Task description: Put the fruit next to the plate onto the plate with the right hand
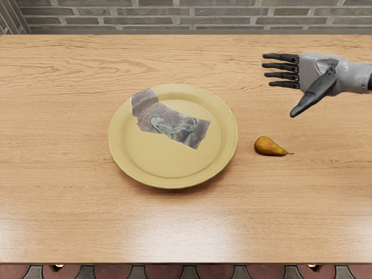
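Right hand (308, 72) comes in from the right edge, up at the far side of the wooden table (70, 221), and it is holding nothing. The four fingers are stretched out flat and pointing left, the thumb angles down toward the near edge, and the palm is slack and empty. No left arm is on show at all, so this job belongs to the right side.

Now the target: a small brown-yellow pear (269, 146) lies on the bare tabletop just beside the right rim of the yellow plate (157, 163), close to it but not touching. The plate carries a torn-looking grey patterned patch (168, 122) across its upper middle, and no fruit is on it yet.

Here's the key relation. From the hand, the pear sits toward the near edge of the table and a touch to the left, roughly under the line of that thumb tip but well apart from it. The pear lies on its side with its long axis running left to right, fat end facing the plate and thin stem end pointing away to the right.

By my reading, the reach hasn't closed in yet. The hand needs to drop toward the near side and settle its fingers across the pear's fat belly, not along its length. A round fruit lying loose like that could roll if it gets nudged first.
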